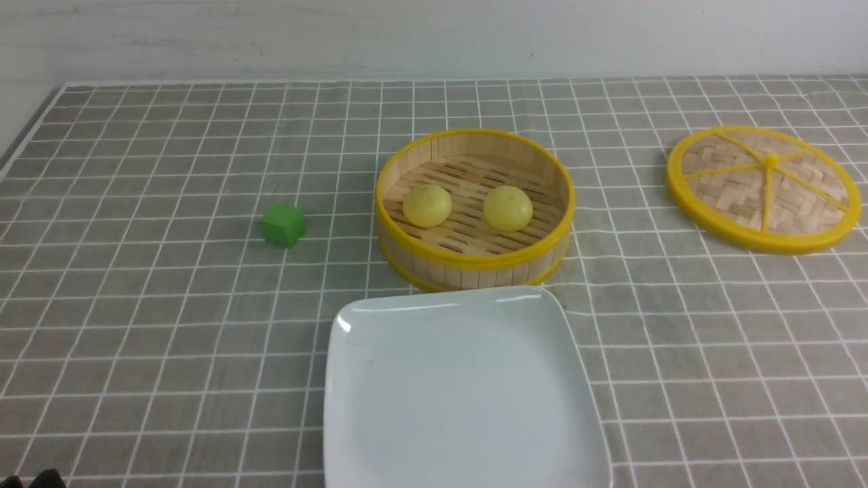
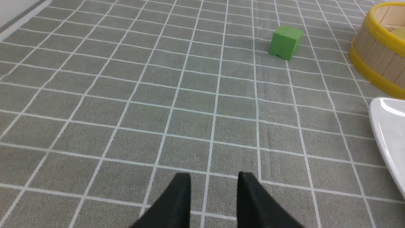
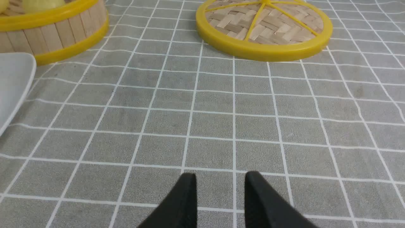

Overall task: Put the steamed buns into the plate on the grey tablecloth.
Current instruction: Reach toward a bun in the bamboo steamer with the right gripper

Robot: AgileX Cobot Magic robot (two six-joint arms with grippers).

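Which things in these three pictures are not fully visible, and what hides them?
Front view: the plate is cut off at its near edge by the picture's bottom.
Right wrist view: the steamed buns are cut by the top edge; the steamer wall hides their bases.
Left wrist view: the left gripper shows only its fingertips.

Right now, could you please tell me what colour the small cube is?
The cube is green, clearest in the left wrist view.

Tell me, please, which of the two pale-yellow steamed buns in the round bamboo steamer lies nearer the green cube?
The left pale-yellow round bun; it sits toward the small green cube, while the right bun sits toward the woven yellow-rimmed lid.
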